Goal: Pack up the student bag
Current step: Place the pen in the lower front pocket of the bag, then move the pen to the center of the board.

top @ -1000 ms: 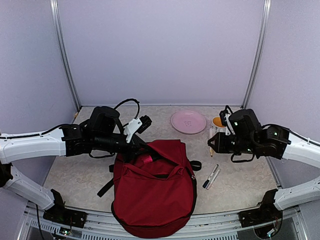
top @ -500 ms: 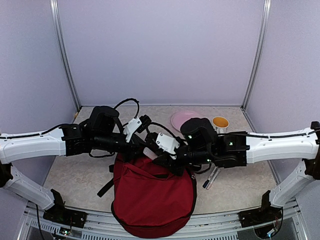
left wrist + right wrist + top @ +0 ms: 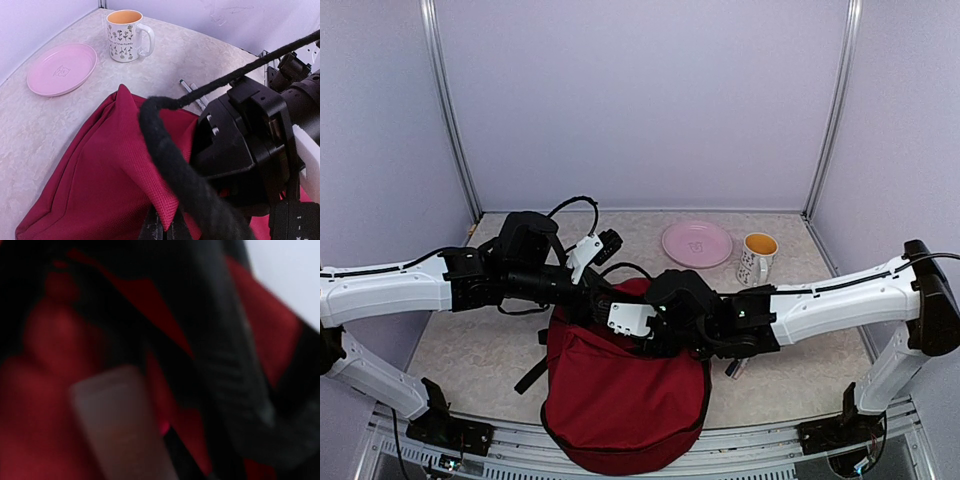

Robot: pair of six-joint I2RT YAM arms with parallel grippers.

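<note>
the student bag (image 3: 620, 420) sits at the table's (image 3: 790, 375) near edge, left gripper (image 3: 161, 230) pinching its rim tight, right gripper (image 3: 642, 340) buried in the opening (can't tell its grip), so a snag pulling out could yank that rim loose.

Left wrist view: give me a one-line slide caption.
Left gripper pinches a fold of the student bag as the right arm hangs over it; mug and pink plate stand beyond.
</note>
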